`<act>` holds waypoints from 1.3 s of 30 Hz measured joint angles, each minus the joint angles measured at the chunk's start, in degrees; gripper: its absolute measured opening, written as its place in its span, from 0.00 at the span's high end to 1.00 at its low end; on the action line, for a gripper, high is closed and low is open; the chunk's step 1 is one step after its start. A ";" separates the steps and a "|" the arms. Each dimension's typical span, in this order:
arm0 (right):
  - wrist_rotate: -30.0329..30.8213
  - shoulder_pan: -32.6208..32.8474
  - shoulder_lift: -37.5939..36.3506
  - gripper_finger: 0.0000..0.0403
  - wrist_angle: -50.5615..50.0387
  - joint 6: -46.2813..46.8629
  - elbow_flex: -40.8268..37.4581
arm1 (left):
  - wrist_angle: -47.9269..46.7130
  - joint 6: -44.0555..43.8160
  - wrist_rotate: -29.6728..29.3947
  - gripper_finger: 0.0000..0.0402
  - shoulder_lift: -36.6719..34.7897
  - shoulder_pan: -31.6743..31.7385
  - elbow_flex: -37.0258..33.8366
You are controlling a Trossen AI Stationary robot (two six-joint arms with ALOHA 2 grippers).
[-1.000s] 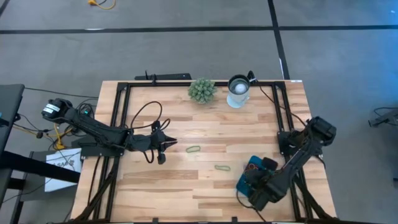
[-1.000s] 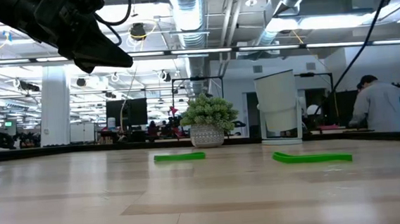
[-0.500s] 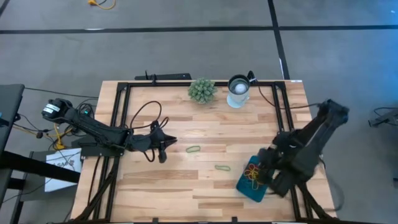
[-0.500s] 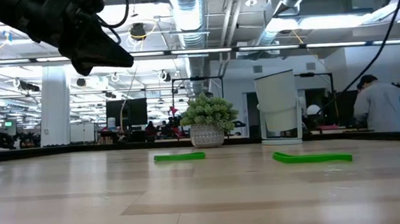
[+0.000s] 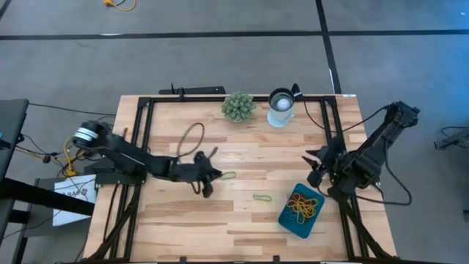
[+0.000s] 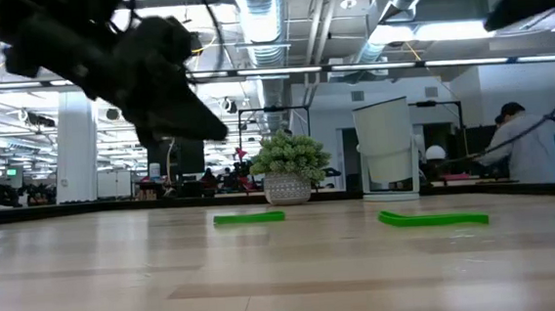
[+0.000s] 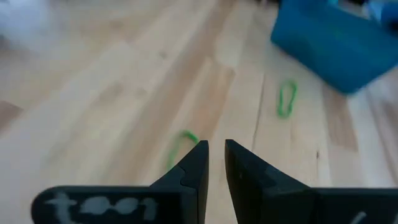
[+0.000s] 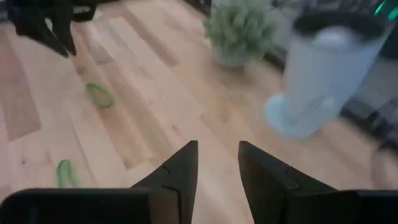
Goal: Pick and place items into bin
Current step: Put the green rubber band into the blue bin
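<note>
Near the lower right of the high view, a tangle of thin rubber loops (image 5: 303,206) is already gathered in the shallow teal bin (image 5: 284,219). Two floppy green bands (image 5: 261,197) (image 5: 229,176) are left on the pale planked wood. The left gripper (image 5: 208,175), nearly closed and empty, is beside one band; the right gripper (image 5: 314,163) is parted, empty.

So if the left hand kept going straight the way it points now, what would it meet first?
Most likely the nearer green band lying on the table just ahead of the left hand, though depth is hard to judge.
</note>
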 joint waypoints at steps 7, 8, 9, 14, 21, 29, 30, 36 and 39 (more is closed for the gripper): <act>-1.43 -0.38 -8.96 0.78 27.32 -7.29 -17.64 | -3.31 2.40 6.17 0.90 14.20 0.17 9.68; -0.53 -0.43 -9.69 0.78 29.97 -8.80 -19.12 | -5.07 2.56 5.70 0.90 15.14 0.33 10.99; 0.62 -0.51 -10.10 0.79 32.97 -10.48 -20.40 | -7.26 2.92 4.81 0.90 16.03 0.50 12.36; 7.46 -1.08 -10.18 0.81 44.92 -15.88 -25.91 | -16.26 3.50 0.61 0.90 18.02 1.69 17.44; 17.31 -1.16 -7.59 0.81 53.11 -18.59 -29.87 | -17.88 3.16 0.84 0.90 17.96 1.98 17.97; 13.72 -1.15 -2.95 0.81 54.18 -17.28 -30.20 | -18.13 2.09 1.24 0.90 17.96 1.61 17.75; 13.45 -1.15 -2.26 0.81 54.29 -17.11 -30.20 | -18.13 1.99 0.98 0.90 17.96 1.61 17.73; 12.14 -1.15 0.69 0.81 55.24 -17.08 -30.20 | -17.96 1.82 -0.37 0.90 18.94 1.61 17.73; 12.18 -1.15 1.77 0.81 55.67 -17.06 -30.20 | -17.30 1.80 0.89 0.90 20.24 1.55 17.88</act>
